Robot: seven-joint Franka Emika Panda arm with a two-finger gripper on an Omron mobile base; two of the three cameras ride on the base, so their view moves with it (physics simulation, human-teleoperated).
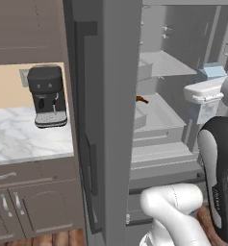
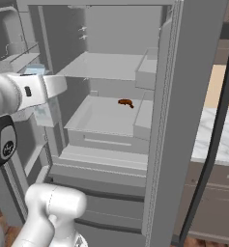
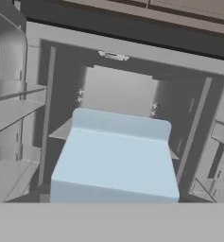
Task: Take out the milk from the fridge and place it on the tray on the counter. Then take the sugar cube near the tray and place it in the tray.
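Robot's parked right in front of the fridge (image 1: 158, 129) and both doors are swung wide, so you look straight in at the pale shelves. The milk (image 3: 116, 158) is the thing to watch. It's the little pale blue carton, and in the hand view it sits right up against the camera, gabled top facing it, with the fridge interior behind it. From the left base view the carton (image 1: 214, 71) pokes up just above the white hand, out at the front of the fridge at about the height of its upper shelves. In the right base view it (image 2: 35, 70) is in the same spot, close to the door shelves on that side of the fridge.

The gripper (image 1: 204, 98) is right on the carton, with the hand lying across it like a horizontal bar. Honestly, I can't tell whether the fingers are spread or squeezing the milk, because the tips are buried behind the hand and the carton. I also can't tell if the carton is being carried or is resting on a door shelf.

Other stuff: there's a small brown thing (image 2: 125, 102) lying on the fridge's middle shelf, well inside. Beside the fridge, a black coffee machine (image 1: 48, 96) stands on the white marble counter (image 1: 19, 141), back against the wall.
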